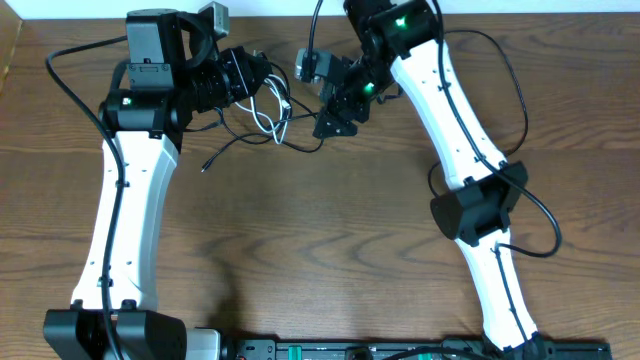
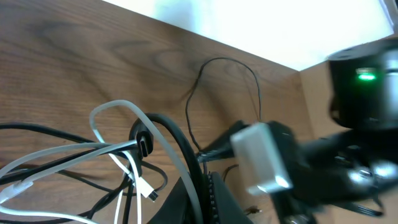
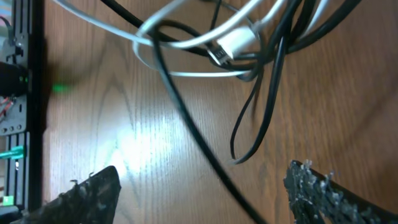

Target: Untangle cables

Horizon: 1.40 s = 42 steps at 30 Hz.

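Note:
The cables (image 1: 268,122) hang in a tangle above the back of the table between my two grippers: a white cord looped with black ones. My left gripper (image 1: 258,85) sits at the tangle's left; in the left wrist view its fingers (image 2: 202,196) are shut on a grey-white cord and a black cord. The white loop (image 2: 118,107) and a white plug (image 2: 148,190) lie just ahead of them. My right gripper (image 1: 332,122) is at the tangle's right. In the right wrist view its fingers (image 3: 202,186) are wide open, with a black cable (image 3: 186,118) running between them and a white plug (image 3: 233,42) beyond.
A loose black cord end (image 1: 208,163) trails toward the front left of the tangle. A thin black loop (image 2: 227,81) lies near the table's far edge. The right arm's wrist camera (image 2: 261,155) is close to my left gripper. A black rail (image 3: 18,93) runs along the table edge.

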Motion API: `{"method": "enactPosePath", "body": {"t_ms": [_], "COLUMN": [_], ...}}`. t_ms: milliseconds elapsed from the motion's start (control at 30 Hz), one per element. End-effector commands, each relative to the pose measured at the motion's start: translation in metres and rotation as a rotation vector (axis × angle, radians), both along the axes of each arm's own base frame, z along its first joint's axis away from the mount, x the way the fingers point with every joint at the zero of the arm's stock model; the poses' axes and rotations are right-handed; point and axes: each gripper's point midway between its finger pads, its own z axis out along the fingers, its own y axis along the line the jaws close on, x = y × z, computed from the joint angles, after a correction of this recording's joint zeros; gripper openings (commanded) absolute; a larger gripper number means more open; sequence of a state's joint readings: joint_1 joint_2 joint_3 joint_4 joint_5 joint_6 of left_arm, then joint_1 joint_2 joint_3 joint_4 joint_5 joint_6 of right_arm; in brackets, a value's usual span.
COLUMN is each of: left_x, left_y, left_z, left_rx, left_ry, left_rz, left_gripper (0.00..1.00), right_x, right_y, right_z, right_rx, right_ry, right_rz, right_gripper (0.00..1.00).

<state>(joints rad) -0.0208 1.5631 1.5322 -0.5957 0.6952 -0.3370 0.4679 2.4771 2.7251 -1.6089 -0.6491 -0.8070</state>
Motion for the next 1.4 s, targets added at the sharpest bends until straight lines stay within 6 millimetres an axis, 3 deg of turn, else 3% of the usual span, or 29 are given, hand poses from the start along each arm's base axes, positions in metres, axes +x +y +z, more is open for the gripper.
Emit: {"method": "enactPosePath", "body": {"t_ms": [0,200,333,600,667,733,900,1067,1233,1367], "left_x": [-0.006,-0.006,-0.006,-0.005,-0.005,-0.005,-0.002,0.004,0.008,0.005], "left_y": [-0.002,-0.002,-0.002,-0.002,-0.002,-0.002,0.005,0.023,0.068,0.102], "left_z": [0.019,0.019,0.019,0.021,0.021,0.021,0.017,0.011,-0.004,-0.015], "left_rx": [-0.017,-0.024,-0.024,-0.045,-0.044,-0.044,-0.013,0.032,0.119,0.166], "left_ry": [-0.044,-0.037,-0.038,-0.027,-0.027,-0.027,-0.023,-0.016,0.034,0.086], "left_rz": [-0.017,-0.012,-0.011,0.005,0.005,0.005,0.043,0.117,0.273,0.376], "left_gripper": [0.07,0.07,0.07,0.07,0.08,0.07,0.07,0.08,0.07,0.08], "right_x": [-0.004,0.0,0.0,0.0,0.001,0.002,0.02,0.045,0.08,0.093], "right_y": [0.01,0.012,0.013,0.013,0.014,0.014,0.001,-0.05,-0.151,-0.236], "right_z": [-0.003,-0.003,-0.003,-0.004,-0.004,-0.004,0.01,0.051,0.091,0.109], "right_rx": [0.048,0.059,0.06,0.06,0.061,0.06,0.066,0.098,0.053,0.01], "right_ry": [0.02,0.005,0.003,0.003,0.001,0.009,0.08,0.086,0.046,0.022], "right_rz": [0.039,0.04,0.04,0.041,0.041,0.027,-0.162,-0.373,-0.779,-1.084], "right_gripper": [0.79,0.64,0.48,0.41,0.24,0.01,0.01,0.01,0.01,0.01]}}
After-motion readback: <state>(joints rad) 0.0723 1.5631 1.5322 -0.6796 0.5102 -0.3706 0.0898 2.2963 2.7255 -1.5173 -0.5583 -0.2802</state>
